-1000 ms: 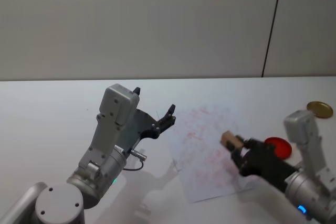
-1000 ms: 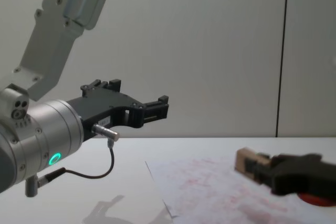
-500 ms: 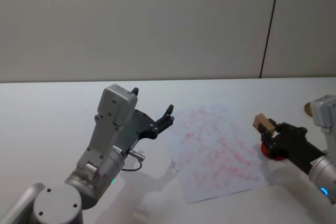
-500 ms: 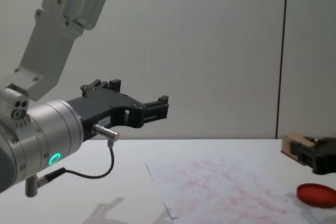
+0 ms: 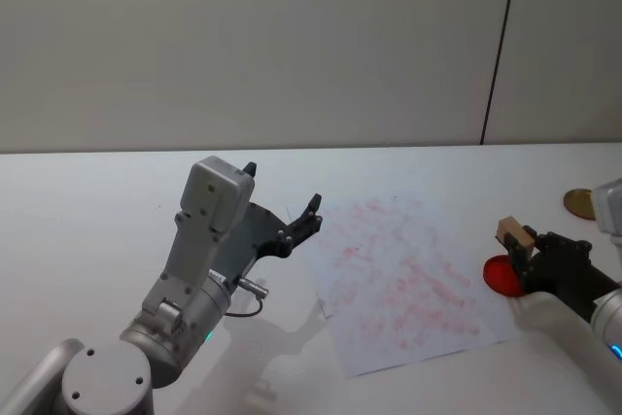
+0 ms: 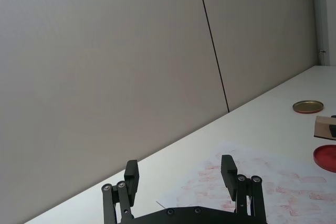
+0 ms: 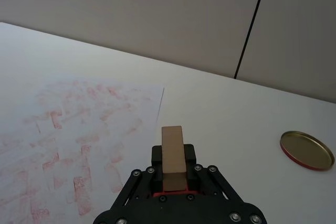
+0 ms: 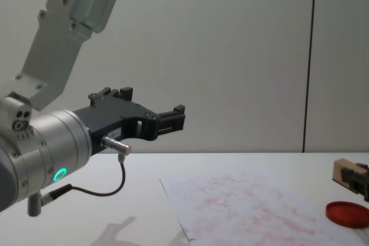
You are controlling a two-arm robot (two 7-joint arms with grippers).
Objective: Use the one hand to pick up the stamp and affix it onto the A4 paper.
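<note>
While clamped in the hand (image 5: 522, 252): one stamp (image 5: 511, 233), one A4 paper (image 5: 403, 279) beside.

You have the A4 paper (image 5: 403, 279) lying mid-counter (image 5: 87, 201), a disc (image 5: 498, 275) just right of it, a lid (image 5: 579, 203) farther right behind.

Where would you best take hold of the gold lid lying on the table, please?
By its thin rim, from straight above: the gold lid lies flat on the table, so no side face stands up. A claw would pinch across opposite edges; the hold may be slippery.
</note>
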